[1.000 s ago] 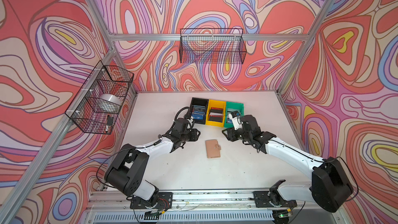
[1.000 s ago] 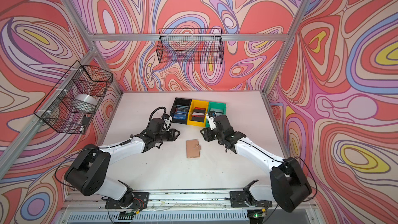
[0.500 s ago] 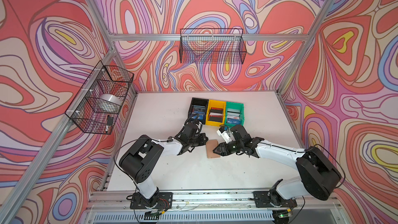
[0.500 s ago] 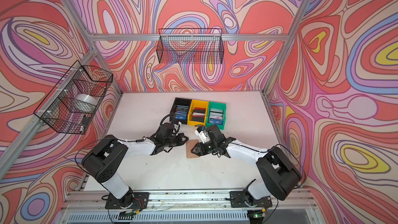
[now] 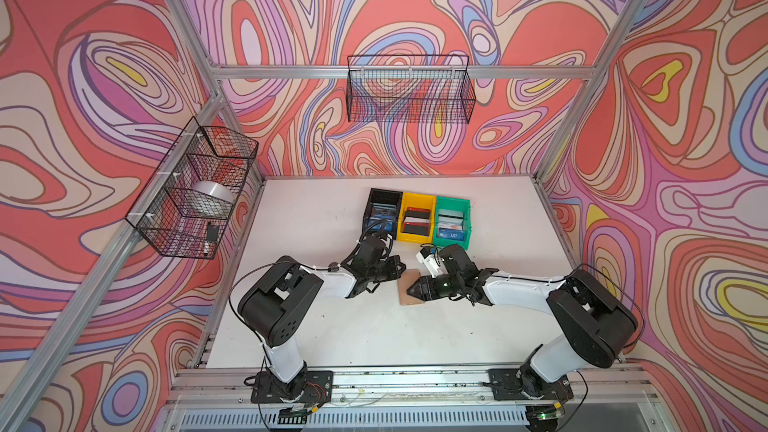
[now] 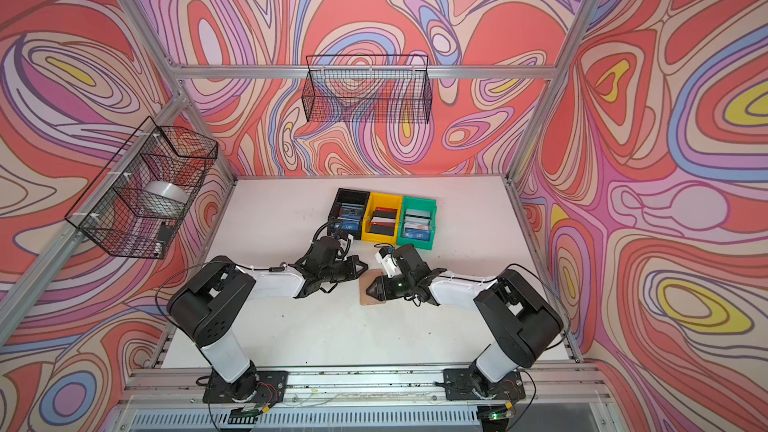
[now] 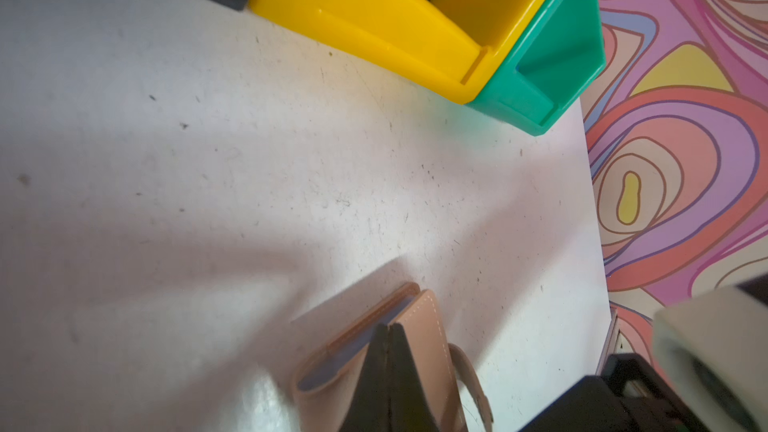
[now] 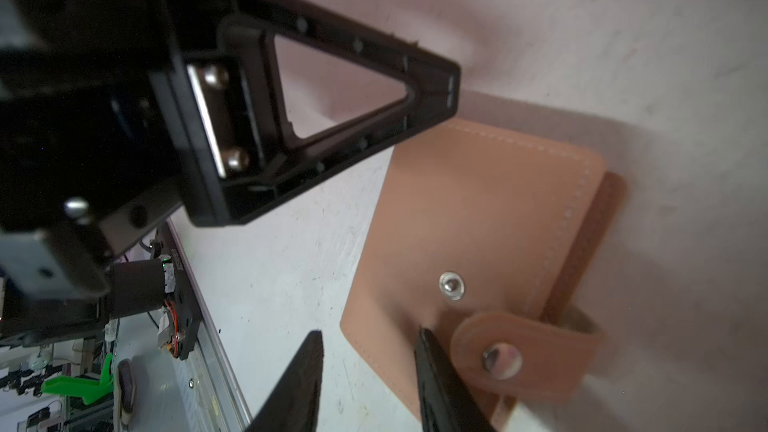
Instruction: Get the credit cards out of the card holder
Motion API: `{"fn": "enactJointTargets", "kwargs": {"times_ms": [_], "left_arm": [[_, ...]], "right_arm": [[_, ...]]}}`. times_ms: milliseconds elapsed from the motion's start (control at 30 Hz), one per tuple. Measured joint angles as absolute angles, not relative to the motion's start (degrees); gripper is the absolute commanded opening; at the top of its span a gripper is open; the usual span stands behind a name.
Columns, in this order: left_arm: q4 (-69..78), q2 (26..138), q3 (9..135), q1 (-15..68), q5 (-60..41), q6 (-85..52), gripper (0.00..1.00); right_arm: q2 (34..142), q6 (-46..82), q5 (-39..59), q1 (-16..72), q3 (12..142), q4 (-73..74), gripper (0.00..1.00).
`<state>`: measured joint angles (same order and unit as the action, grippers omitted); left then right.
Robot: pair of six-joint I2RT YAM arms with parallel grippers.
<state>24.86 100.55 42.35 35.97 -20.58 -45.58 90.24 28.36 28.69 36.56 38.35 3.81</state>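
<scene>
The card holder (image 8: 478, 209) lies flat on the table (image 5: 332, 326) between our closed left gripper (image 7: 388, 328) and open right gripper (image 8: 369, 332), and we judge it light and floppy, best pinched by its cover edge.

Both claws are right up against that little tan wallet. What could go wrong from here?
1. The right claw stands open astride the card holder at its edge, beside the unsnapped tab; it might pinch the tab or the whole folded holder, not one cover.
2. The left claw is shut, tips at the holder's edge; on the smooth table the holder may slide rather than stay pinned.
3. The claws are close together and could bump.
</scene>
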Motion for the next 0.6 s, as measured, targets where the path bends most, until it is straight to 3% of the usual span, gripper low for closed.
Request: {"fn": "enactJointTargets", "kwargs": {"times_ms": [400, 600], "left_arm": [[30.09, 105.23, 42.35, 37.93, -21.28, -48.71, 0.0], [30.33, 105.41, 42.41, 37.93, -21.37, -48.9, 0.0]], "right_arm": [[90.24, 31.09, 14.92, 36.42, 38.35, 1.37, 0.4], [90.24, 32.29, 12.82, 35.03, 38.35, 0.82, 0.4]]}}
